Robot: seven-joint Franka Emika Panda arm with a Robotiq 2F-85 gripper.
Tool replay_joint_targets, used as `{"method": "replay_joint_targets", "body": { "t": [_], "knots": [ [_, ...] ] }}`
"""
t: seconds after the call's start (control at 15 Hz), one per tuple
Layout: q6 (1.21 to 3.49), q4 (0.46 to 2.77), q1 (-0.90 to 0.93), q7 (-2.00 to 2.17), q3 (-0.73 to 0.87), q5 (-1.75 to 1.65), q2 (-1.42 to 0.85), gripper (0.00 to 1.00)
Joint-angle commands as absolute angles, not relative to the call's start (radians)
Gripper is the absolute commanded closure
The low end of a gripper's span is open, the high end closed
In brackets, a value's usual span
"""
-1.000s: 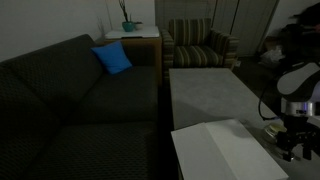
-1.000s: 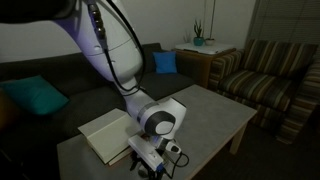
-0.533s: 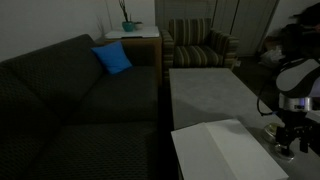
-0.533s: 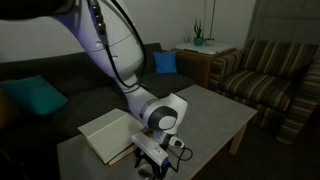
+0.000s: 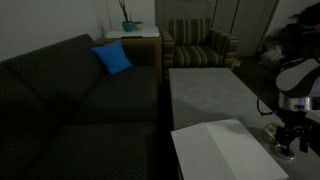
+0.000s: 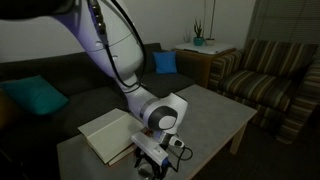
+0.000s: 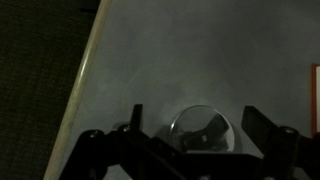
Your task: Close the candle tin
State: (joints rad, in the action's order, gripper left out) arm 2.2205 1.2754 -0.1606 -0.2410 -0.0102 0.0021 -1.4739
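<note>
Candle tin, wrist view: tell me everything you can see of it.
The candle tin is small, round and shallow, pale silvery with a brighter rim and a darker middle. It sits flat on the grey tabletop, between the fingers of the open hand, which touch neither side. The hand's body hides its lower edge. Whether its lid is on cannot be told.
</note>
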Motion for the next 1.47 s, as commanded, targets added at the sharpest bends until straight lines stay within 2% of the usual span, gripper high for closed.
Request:
{"method": "replay_joint_targets", "body": {
  "t": [0.0,0.6,1.4],
  "knots": [
    [2.260,1.272,-0.134,-0.218,0.006,-0.017,-1.474,0.00],
    [2.543,1.393,0.006,-0.034,0.090,-0.045,-1.459,0.00],
    [3.064,1.734,0.104,0.227,0.162,0.021,-1.376,0.00]
  ]
}}
